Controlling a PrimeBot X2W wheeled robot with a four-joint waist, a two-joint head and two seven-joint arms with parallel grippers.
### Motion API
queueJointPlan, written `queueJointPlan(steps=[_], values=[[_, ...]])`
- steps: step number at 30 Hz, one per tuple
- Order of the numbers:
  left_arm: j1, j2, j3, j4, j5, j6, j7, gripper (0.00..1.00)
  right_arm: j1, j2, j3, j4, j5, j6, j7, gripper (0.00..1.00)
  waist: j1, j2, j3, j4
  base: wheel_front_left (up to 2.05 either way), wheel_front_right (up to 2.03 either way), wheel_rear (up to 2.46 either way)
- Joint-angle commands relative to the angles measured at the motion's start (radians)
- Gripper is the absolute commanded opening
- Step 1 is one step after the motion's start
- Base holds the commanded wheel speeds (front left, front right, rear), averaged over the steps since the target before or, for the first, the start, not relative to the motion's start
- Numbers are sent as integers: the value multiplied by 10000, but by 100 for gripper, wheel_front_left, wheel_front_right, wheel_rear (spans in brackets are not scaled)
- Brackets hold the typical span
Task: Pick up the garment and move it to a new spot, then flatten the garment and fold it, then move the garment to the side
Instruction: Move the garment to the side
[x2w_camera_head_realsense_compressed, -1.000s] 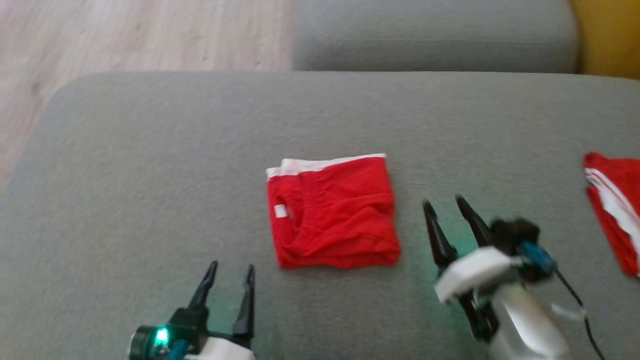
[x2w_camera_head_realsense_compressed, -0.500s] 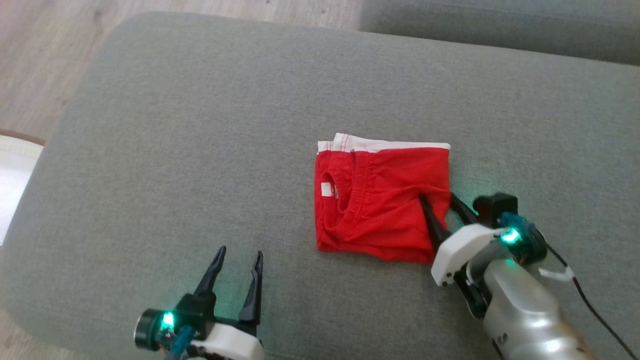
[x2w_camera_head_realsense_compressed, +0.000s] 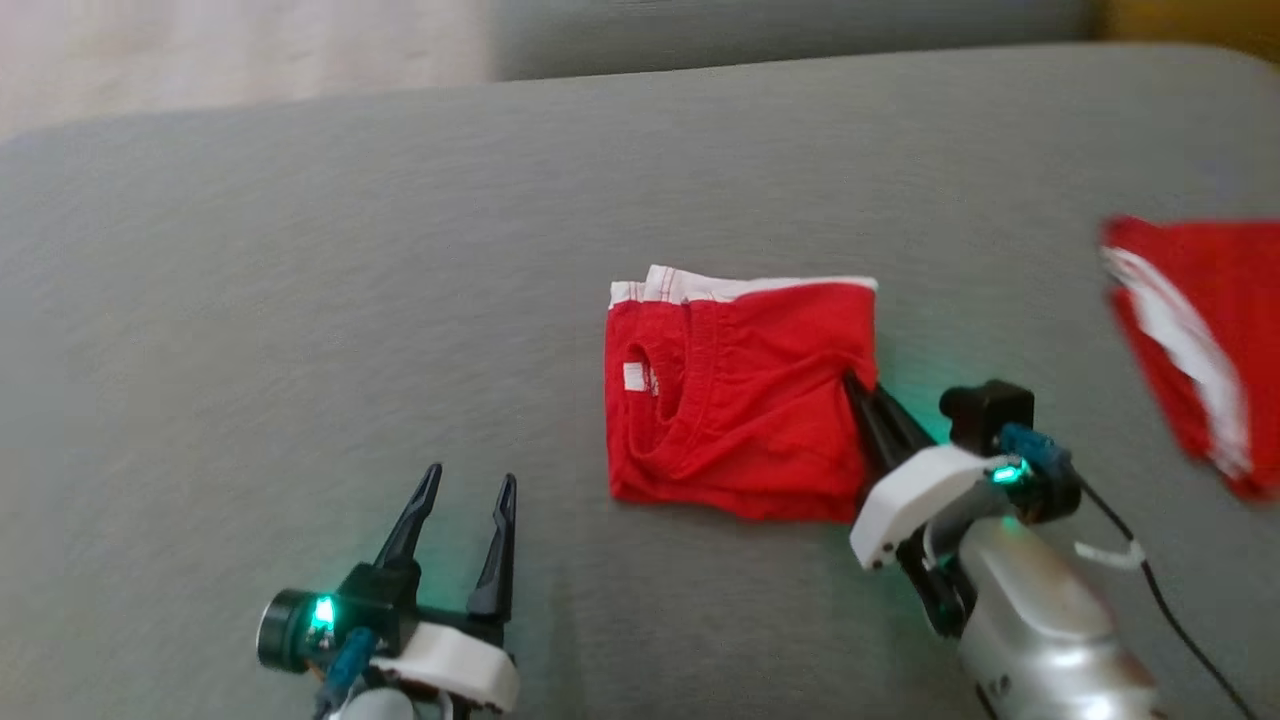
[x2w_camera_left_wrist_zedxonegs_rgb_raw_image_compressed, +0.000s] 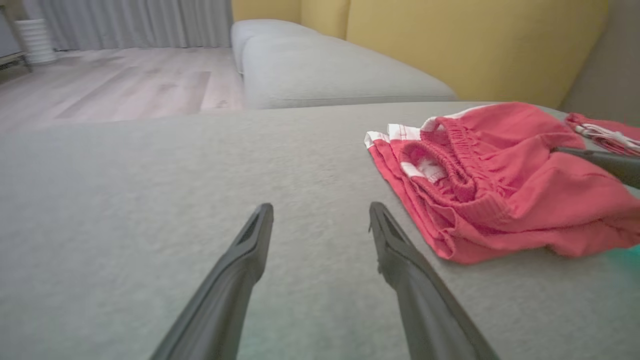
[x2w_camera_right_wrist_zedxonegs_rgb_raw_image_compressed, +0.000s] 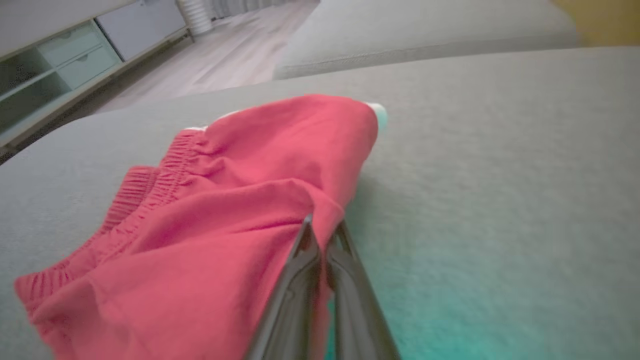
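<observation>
Head view, garment: the red garment (x2w_camera_head_realsense_compressed: 735, 400) lies mid-cushion on the grey cushion (x2w_camera_head_realsense_compressed: 300, 300), a compact folded rectangle with a white band along its 12 o'clock edge.
Head view, right end effector: the right end effector (x2w_camera_head_realsense_compressed: 852, 382) is pinched tight on the garment's 3 o'clock edge, with cloth between its fingers.
Head view, left end effector: the left end effector (x2w_camera_head_realsense_compressed: 471, 476) hovers at the garment's 7 o'clock, apart from it, fingers spread wide and empty.
Head view, progress: judging by the neat stack, relocating, flattening and folding look done. Only the shift to the side is left; the grip is made, but the stack rests on the cushion.
Head view, edges and room: broad bare cushion runs toward 9 o'clock. A second red piece (x2w_camera_head_realsense_compressed: 1190, 340) lies at 3 o'clock, well apart, so that side is tighter. The floor (x2w_camera_head_realsense_compressed: 200, 50) shows at 11 o'clock and a neighbouring cushion (x2w_camera_head_realsense_compressed: 780, 30) at 12.
Left wrist view, garment: it sits at 2 o'clock of the open fingers, layered edges facing them, with a yellow backrest (x2w_camera_left_wrist_zedxonegs_rgb_raw_image_compressed: 475, 45) behind.
Right wrist view, grip: the closed fingers hold a raised fold of the top layer. Whether lower layers are caught I cannot tell, so the stack may open when pulled.
Right wrist view, room: bare cushion spans 1 to 4 o'clock; the cushion's edge and a cabinet (x2w_camera_right_wrist_zedxonegs_rgb_raw_image_compressed: 75, 55) are at 10 o'clock.
</observation>
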Motion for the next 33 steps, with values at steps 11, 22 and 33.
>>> queueJointPlan(steps=[11, 22, 33], values=[[-700, 14, -61, -366, -128, -103, -53, 100, 990, 24, 456, -1227, 200, -7, -136, 0, 0, 0, -240, -5188, 0, 0, 0], [-977, 14, -355, 3, -128, -217, -53, 100, 856, 24, 177, -1669, -32, -7, -137, 0, 0, 0, 24, -5299, 0, 0, 0], [-664, 14, -187, 64, 49, -243, -53, 100, -1840, -361, -349, -68, -2282, -7, -117, 0, 0, 0, 339, -4139, 0, 0, 0]])
